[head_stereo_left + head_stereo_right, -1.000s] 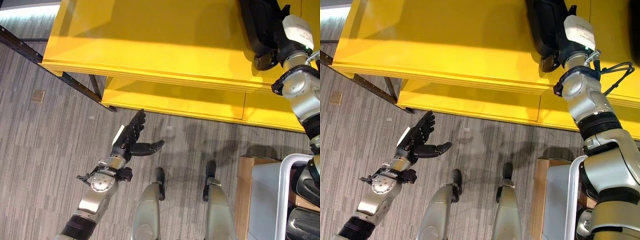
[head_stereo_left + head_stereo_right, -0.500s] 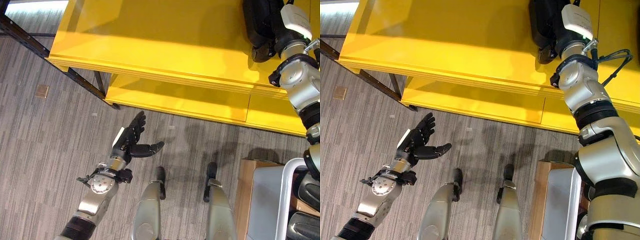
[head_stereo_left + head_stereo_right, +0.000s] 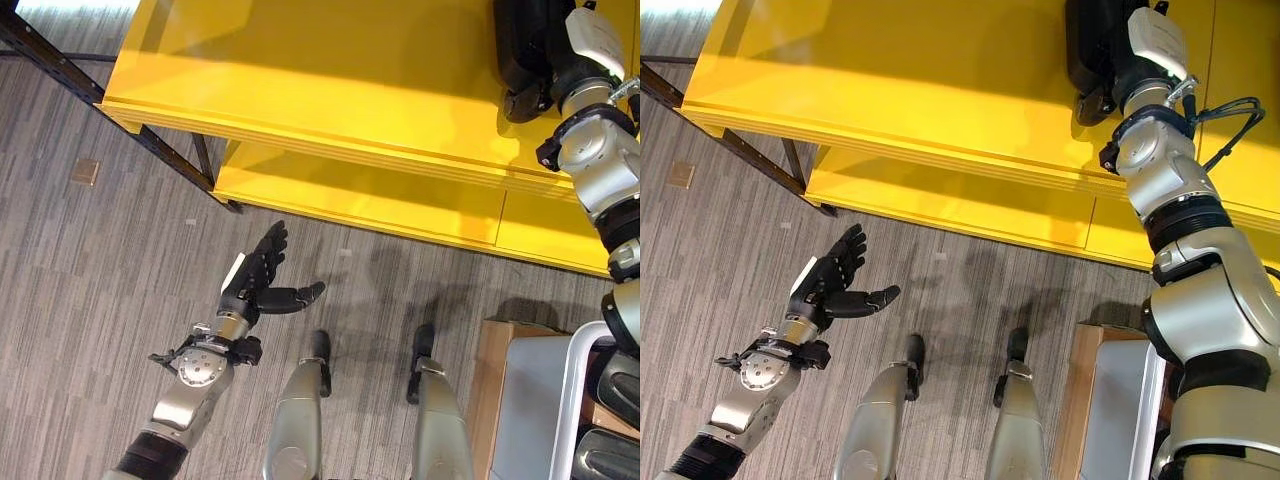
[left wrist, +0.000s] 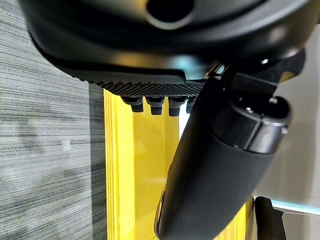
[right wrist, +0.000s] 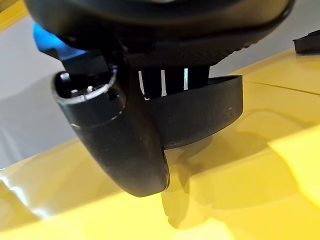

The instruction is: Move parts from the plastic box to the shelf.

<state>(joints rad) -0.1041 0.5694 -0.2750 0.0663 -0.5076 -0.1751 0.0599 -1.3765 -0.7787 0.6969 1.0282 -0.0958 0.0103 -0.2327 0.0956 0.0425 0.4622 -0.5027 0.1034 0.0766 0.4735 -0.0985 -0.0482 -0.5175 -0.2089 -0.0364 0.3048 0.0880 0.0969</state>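
My right hand (image 3: pixel 562 72) reaches up over the top board of the yellow shelf (image 3: pixel 330 70). It is shut on a black curved part (image 3: pixel 517 45). In the right wrist view the thumb (image 5: pixel 115 140) presses the front of the part (image 5: pixel 205 117) and the fingers stand behind it, just above the yellow board (image 5: pixel 240 200). The white plastic box (image 3: pixel 572 395) sits at the lower right with more black parts (image 3: pixel 608 450) in it. Out over the grey floor, low on the left, my left hand (image 3: pixel 257 283) hangs open and holds nothing.
A lower yellow board (image 3: pixel 380 205) lies under the top one. A black metal frame leg (image 3: pixel 60 62) slants past the shelf's left corner. The box rests on a brown box. A small tan square (image 3: pixel 86 171) lies on the floor.
The whole picture has shifted a little, so the camera moved. My right hand with the black part has edged slightly farther over the shelf. The left hand keeps its pose.
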